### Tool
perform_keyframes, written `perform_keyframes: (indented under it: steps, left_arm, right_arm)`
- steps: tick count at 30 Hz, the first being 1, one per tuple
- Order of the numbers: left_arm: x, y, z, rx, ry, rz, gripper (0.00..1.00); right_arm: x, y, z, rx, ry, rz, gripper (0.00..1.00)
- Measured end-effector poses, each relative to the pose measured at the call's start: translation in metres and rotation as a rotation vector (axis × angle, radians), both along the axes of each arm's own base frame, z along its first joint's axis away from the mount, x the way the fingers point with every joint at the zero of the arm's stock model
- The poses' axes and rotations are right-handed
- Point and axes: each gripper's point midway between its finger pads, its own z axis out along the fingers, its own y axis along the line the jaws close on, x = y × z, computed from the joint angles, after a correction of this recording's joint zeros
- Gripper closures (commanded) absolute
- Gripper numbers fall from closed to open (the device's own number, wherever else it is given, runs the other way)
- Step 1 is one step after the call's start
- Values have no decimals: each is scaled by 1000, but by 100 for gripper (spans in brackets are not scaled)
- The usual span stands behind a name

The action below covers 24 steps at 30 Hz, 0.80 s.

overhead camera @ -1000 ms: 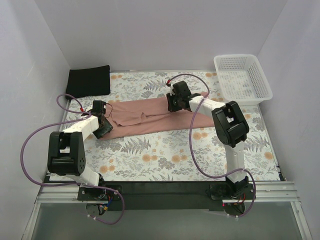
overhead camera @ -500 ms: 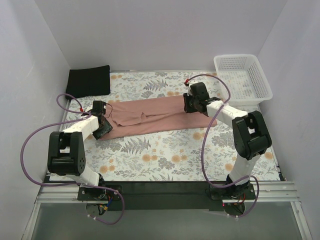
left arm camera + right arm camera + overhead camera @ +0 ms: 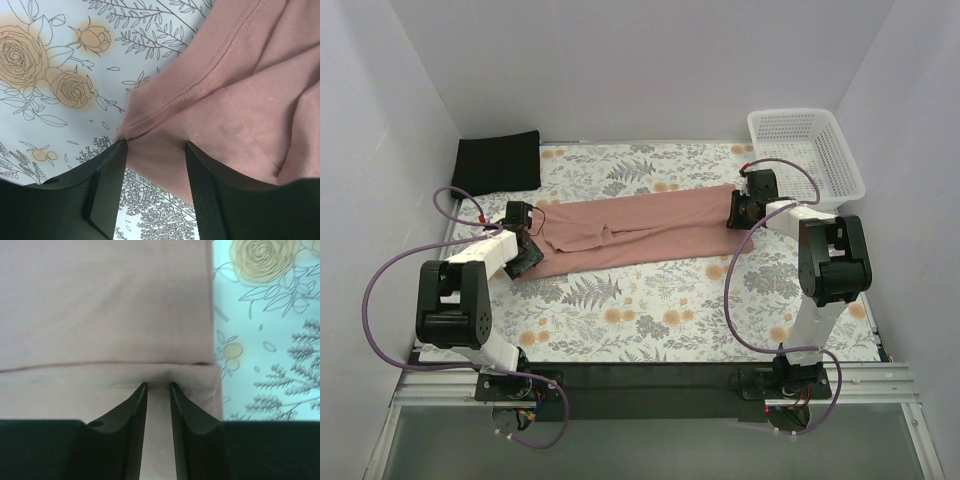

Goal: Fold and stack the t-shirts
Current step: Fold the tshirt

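the right gripper (image 3: 158,386) is sliding over the pink t-shirt (image 3: 105,300), its two dark fingers (image 3: 131,420) drawn almost together with a small pucker of cloth gathering at their tips. this is happening close to the shirt's straight edge, which is running down just right of centre in the right wrist view, and beyond it the floral table cloth (image 3: 265,315) is lying bare. the left gripper (image 3: 156,147) is sitting with its fingers (image 3: 107,190) spread apart, a corner of the shirt lying loose in the gap under a ribbed, stitched band. only the top view is showing the whole garment, stretching as one long strip from the left gripper at middle left to the right gripper at middle right, with open table cloth lying below it toward the arm bases. the black t-shirt (image 3: 498,161) is lying folded in the upper left corner against the back wall, well apart from the pink one. the white basket (image 3: 815,200) is standing at upper right, near the right gripper, and the right arm (image 3: 830,262) is reaching up just below it.
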Motion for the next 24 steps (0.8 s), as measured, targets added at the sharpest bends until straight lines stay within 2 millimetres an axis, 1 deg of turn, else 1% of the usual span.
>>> perform_keyframes:
  steps: [2, 6, 9, 12, 14, 15, 16, 18, 20, 21, 24]
  left_arm:
    - [1, 2, 0, 10, 3, 5, 51]
    - [4, 7, 0, 18, 11, 18, 51]
    - [6, 9, 0, 24, 16, 25, 51]
    - [7, 11, 0, 30, 20, 30, 50]
    - [8, 11, 0, 31, 23, 31, 50]
    - [8, 12, 0, 31, 23, 31, 50]
    - [8, 12, 0, 31, 23, 31, 50]
    - [8, 12, 0, 31, 24, 32, 50]
    - [8, 12, 0, 31, 24, 32, 50]
    - [8, 13, 0, 31, 24, 35, 50]
    - [8, 19, -1, 19, 19, 62, 50]
  right_arm:
    - [6, -6, -7, 3, 13, -16, 68]
    - [26, -13, -1, 0, -15, -32, 67]
    - [28, -13, 1, 1, -22, -33, 66]
    - [27, -11, 8, 8, -32, -29, 65]
    - [21, -8, 24, 28, -65, -25, 65]
    - [16, -6, 28, 39, -69, -26, 65]
    - [5, -5, 31, 53, -67, -28, 65]
    - [-14, -5, 31, 74, -47, -35, 65]
    - [-29, -5, 23, 86, -15, -43, 65]
    - [-37, -7, 15, 91, 12, -54, 65]
    - [-59, -21, -9, 112, 96, -110, 65]
